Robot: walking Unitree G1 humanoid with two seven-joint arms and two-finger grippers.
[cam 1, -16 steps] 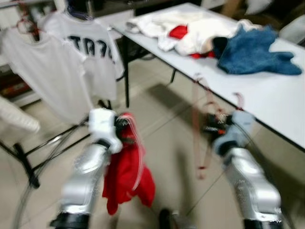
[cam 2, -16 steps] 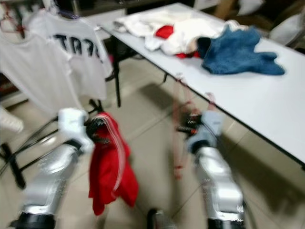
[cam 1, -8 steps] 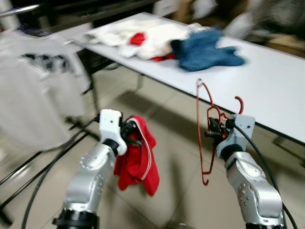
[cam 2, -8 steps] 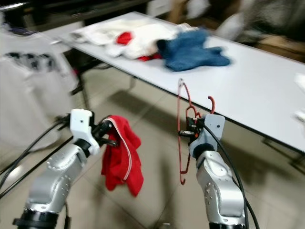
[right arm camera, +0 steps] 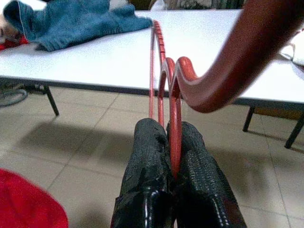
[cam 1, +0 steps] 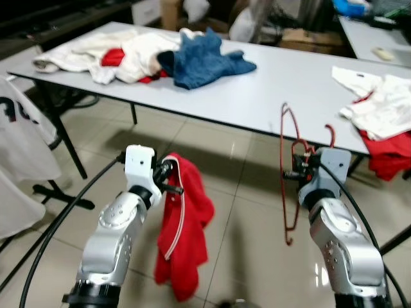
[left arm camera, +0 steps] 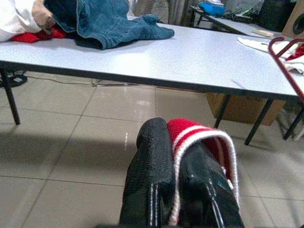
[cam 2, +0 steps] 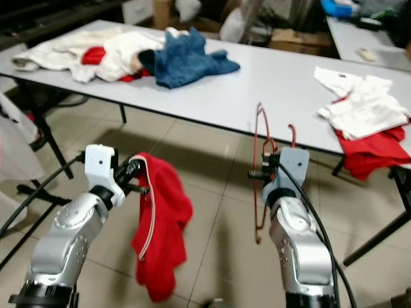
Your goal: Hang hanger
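A thin red wire hanger (cam 1: 287, 173) hangs upright in front of the white table's near edge, pinched at its neck by my right gripper (cam 1: 297, 174), which is shut on it; the wrist view shows the hanger (right arm camera: 172, 90) between the black fingers (right arm camera: 147, 156). My left gripper (cam 1: 172, 186) is shut on the white-trimmed collar of a red garment (cam 1: 183, 237), which droops toward the tiled floor. In the left wrist view the red garment (left arm camera: 202, 142) is clamped between the fingers (left arm camera: 152, 175).
A long white table (cam 1: 282, 83) stands ahead, bearing a blue denim garment (cam 1: 202, 61), white and red clothes (cam 1: 122, 51) at its left end and more clothes (cam 1: 385, 112) at its right. White T-shirts (cam 1: 19, 147) hang at far left. Black cables trail from both arms.
The camera has swung right: the T-shirt rack slid off to the left and more of the table's right end shows. Both grippers keep their hold on the hanger and the garment.
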